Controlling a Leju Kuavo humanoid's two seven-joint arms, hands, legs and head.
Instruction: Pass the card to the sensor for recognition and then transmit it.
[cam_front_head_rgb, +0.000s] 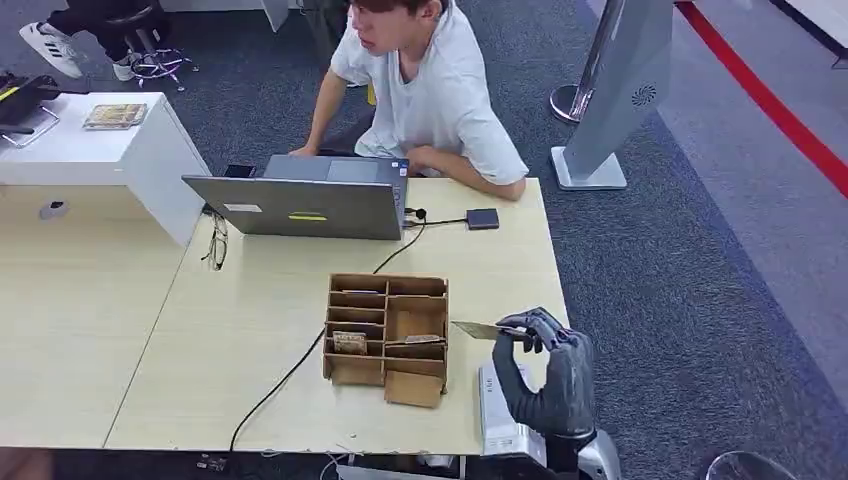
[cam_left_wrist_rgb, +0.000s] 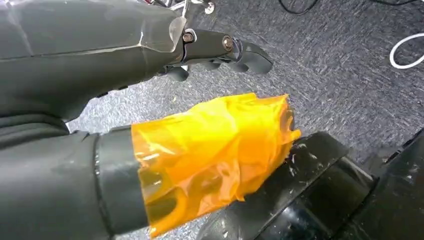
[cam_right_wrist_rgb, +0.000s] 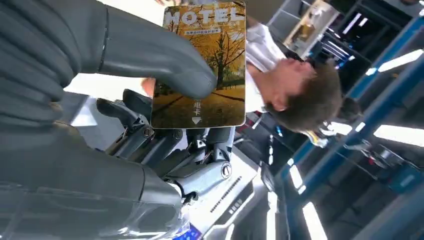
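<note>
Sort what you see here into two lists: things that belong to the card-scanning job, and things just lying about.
Belongs to the job:
- card, pinched in the right hand
- white device at the table edge below that hand, probably the sensor

Just lying about:
- laptop
- cardboard organiser
- glasses
- small dark box on a cable
- left hand, hanging over the floor

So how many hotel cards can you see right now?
3 that I can tell: one card pinched in the right hand, two more in the cardboard organizer at. Other slots may hide more.
</note>
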